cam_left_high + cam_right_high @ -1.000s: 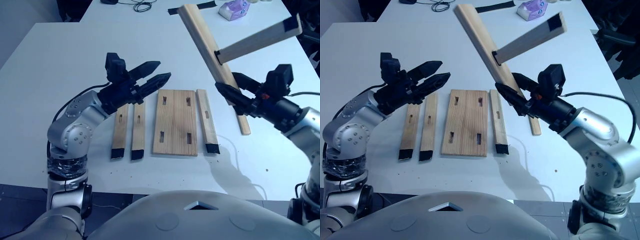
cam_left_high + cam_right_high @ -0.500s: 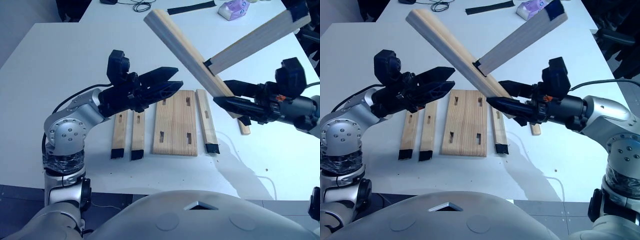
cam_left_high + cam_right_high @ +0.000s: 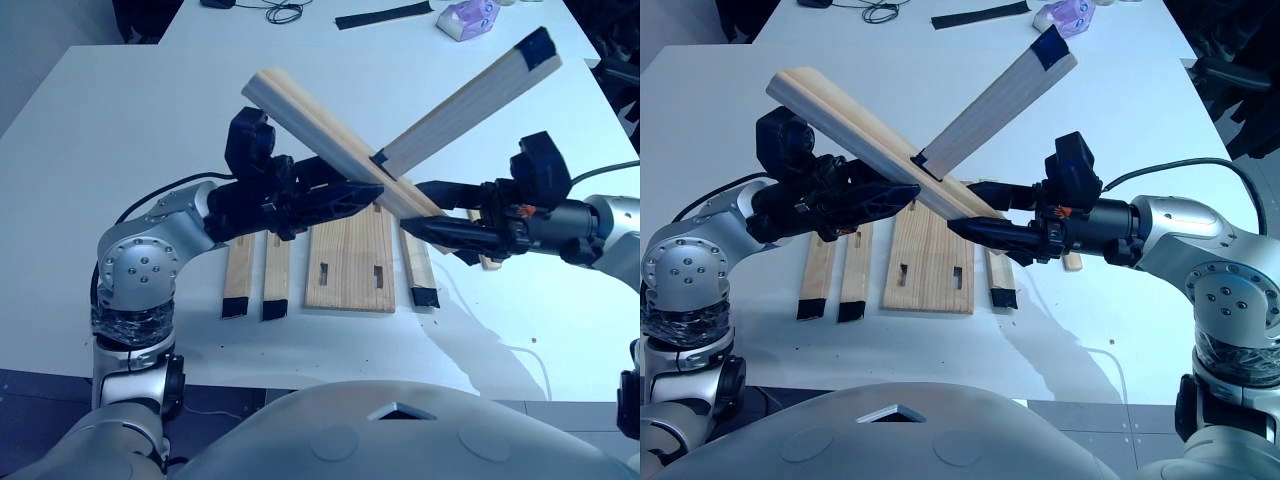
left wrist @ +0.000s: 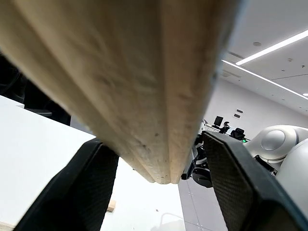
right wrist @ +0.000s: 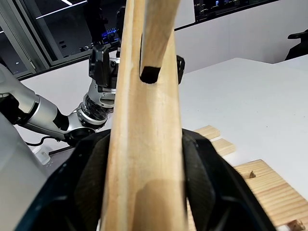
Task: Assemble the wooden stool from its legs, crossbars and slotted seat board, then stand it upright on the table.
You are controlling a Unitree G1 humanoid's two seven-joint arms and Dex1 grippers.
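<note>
White desk (image 3: 120, 110), with cables and a tissue pack at its 12 o'clock edge. The slotted seat board (image 3: 350, 268) lies flat at centre, two loose legs (image 3: 238, 272) at its 9 o'clock and a third slat (image 3: 418, 270) at its 3 o'clock. Held in the air above them is the leg (image 3: 310, 115), running from 10 o'clock down to 4 o'clock, with the crossbar (image 3: 470, 95) plugged into its slot and pointing to 2 o'clock.

My right gripper (image 3: 410, 207) is clamped on the leg's lower end. My left gripper (image 3: 375, 193) straddles the leg just beside the joint with its fingers (image 4: 82, 192) spread wide; I cannot tell whether either pad touches the wood.

I judge the pieces to be light, stiff softwood with smooth, dry faces. The joint is probably only a press fit, so the crossbar acts as a lever that could work it loose. I would grip the flat faces of the leg close to the slot, never the crossbar's free end.
</note>
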